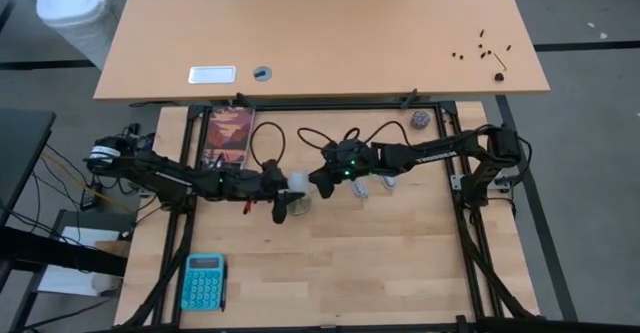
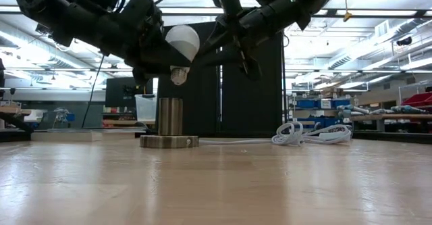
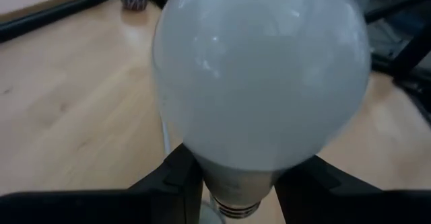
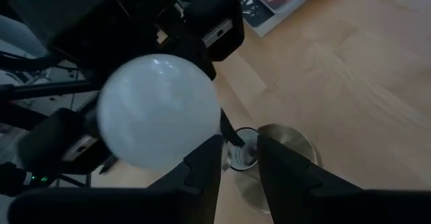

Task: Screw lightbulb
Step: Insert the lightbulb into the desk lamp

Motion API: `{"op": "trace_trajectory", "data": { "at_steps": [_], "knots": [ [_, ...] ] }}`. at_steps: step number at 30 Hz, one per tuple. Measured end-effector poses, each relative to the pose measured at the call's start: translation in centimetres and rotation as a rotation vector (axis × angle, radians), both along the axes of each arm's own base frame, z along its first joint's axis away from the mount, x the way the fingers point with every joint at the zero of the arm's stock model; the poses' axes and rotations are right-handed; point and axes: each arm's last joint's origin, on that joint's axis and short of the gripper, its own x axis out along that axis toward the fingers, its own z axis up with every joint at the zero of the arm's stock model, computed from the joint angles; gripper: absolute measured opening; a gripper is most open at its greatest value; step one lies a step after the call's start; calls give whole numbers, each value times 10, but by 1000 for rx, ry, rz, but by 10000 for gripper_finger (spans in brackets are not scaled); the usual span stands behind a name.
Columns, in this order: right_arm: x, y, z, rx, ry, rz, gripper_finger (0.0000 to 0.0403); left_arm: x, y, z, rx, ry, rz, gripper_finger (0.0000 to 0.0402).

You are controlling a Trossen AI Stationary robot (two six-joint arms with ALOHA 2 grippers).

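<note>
bulb (image 2: 182, 44): upper centre, clear air above the socket (image 2: 169, 122)
left gripper (image 3: 232, 183): clenched on bulb neck
right gripper (image 4: 237, 158): fingers near-closed, grasping nothing, beside bulb

Teal calculator (image 1: 203, 281), magazine (image 1: 229, 136), purplish ball (image 1: 420, 121), coiled white cord (image 2: 307, 132)

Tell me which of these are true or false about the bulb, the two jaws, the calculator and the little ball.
1. The left gripper holds the lightbulb. True.
2. The bulb is already screwed into the socket. False: it hangs above the socket, with a gap between them.
3. The calculator lies near the table's front left corner. True.
4. The small ball sits beside the calculator. False: it lies at the far right side, well away.
5. The right gripper is parked at the table's edge. False: it is at the middle, close to the bulb.
</note>
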Motion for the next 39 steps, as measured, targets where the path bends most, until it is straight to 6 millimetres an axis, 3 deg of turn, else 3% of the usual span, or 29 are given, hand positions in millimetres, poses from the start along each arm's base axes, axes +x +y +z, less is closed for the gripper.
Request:
{"op": "trace_trajectory", "data": {
  "at_steps": [7,39],
  "knots": [
    [1,4,3,7,-10,37,109,-5,2,-12,3,113,41,148],
    [-3,2,-4,6,63,31,109,-2,1,-20,18,148,27,158]
  ]
}}
